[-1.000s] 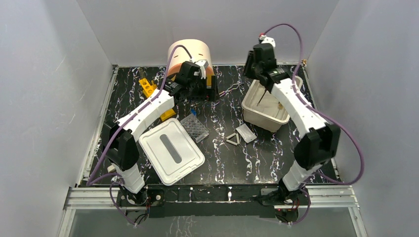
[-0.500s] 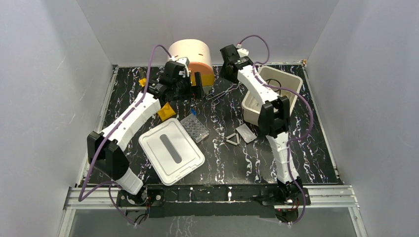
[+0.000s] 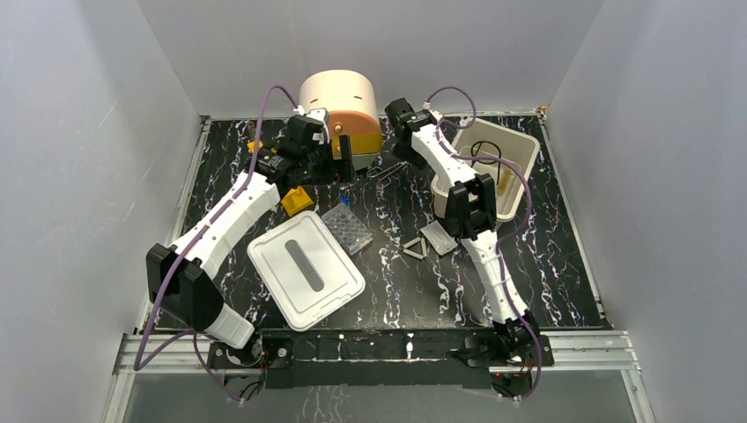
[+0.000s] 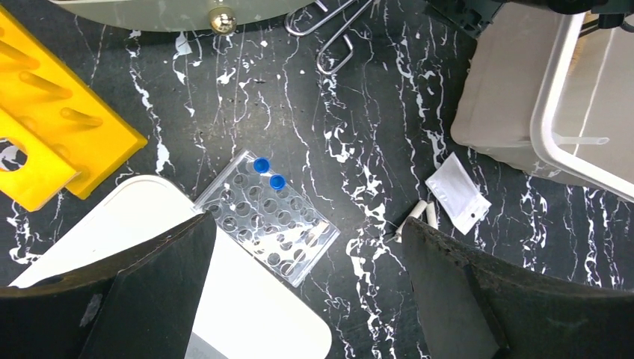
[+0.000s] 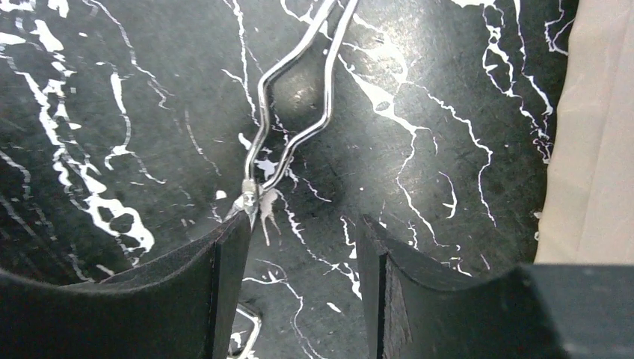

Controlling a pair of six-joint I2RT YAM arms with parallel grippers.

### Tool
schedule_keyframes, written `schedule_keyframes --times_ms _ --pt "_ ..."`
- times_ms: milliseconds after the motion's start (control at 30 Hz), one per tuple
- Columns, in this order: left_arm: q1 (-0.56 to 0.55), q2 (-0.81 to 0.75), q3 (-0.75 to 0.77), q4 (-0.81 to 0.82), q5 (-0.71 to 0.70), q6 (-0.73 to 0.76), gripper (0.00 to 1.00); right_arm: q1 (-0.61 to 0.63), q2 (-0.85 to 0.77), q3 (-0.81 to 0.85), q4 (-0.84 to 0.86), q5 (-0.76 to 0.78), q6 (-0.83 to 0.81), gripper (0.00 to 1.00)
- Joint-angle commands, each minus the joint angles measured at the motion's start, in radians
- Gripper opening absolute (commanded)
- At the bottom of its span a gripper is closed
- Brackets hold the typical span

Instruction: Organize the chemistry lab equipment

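Note:
My left gripper (image 3: 342,164) is open and empty, held high in front of the drawer unit; in the left wrist view (image 4: 306,299) it looks down on a clear well plate (image 4: 269,221) with two blue caps. The well plate (image 3: 346,227) lies mid-table. A white triangle (image 3: 417,248) and a small clear bag (image 3: 438,236) lie right of it. The yellow rack (image 4: 52,127) lies at the left. My right gripper (image 5: 299,247) is open and empty, low over the table. Wire tongs (image 5: 299,97) lie just ahead, their joint touching or beside the left finger (image 5: 224,284).
The white bin (image 3: 520,181) stands at the back right with a dark-framed item and a pipette (image 4: 579,140) inside. Its white lid (image 3: 304,269) with a grey slot lies front left. The round peach drawer unit (image 3: 339,92) stands at the back.
My right arm swung left from above the bin and came down over the wire tongs. My left gripper shifted a little left in front of the drawer unit.

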Motion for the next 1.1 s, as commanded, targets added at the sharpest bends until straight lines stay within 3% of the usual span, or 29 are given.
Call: schedule_keyframes --times_ms 0,267,500,800,1067 --pt "0.013 -0.04 0.003 -0.014 -0.032 0.013 0.95 0.01 0.024 0.054 -0.029 0.038 0.022 0.62" --pt "0.017 -0.027 0.009 -0.014 -0.009 0.016 0.95 0.026 0.077 0.064 0.057 0.017 -0.101 0.62" --pt "0.022 -0.034 0.003 -0.023 -0.011 0.019 0.95 0.027 0.03 0.093 0.037 0.006 -0.091 0.62" --pt "0.025 -0.035 0.0 -0.024 -0.003 0.019 0.95 0.002 -0.119 -0.137 0.259 -0.041 -0.129 0.62" --pt "0.028 -0.036 -0.006 -0.026 -0.012 0.02 0.96 -0.007 0.052 0.097 0.17 -0.098 -0.17 0.62"
